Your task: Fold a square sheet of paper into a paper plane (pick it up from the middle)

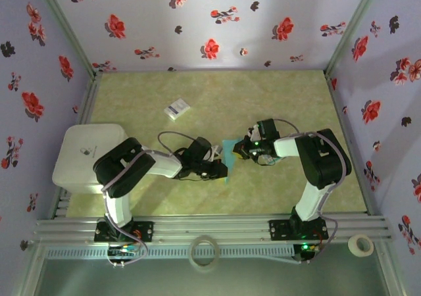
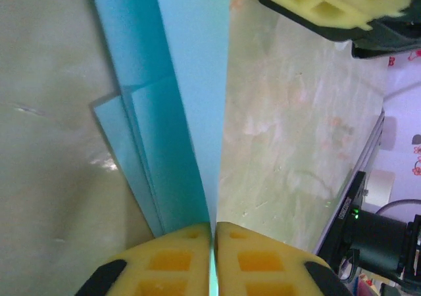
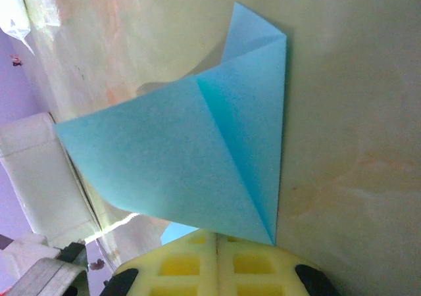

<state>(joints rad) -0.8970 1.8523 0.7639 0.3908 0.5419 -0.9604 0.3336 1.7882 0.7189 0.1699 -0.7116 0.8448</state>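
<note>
Down at six o'clock, clenching with the left gripper (image 2: 214, 240) on the half-folded square sheet of paper (image 2: 191, 79), middle of the table (image 1: 296, 98). Farther out, toward one o'clock, clamping its far edge with the right gripper (image 3: 217, 243). Draw taut gently, match edges, then flatten the crease.

Left gripper (image 1: 220, 172), right gripper (image 1: 241, 150) meeting at teal paper (image 1: 228, 155), white card (image 1: 177, 108) beyond
</note>
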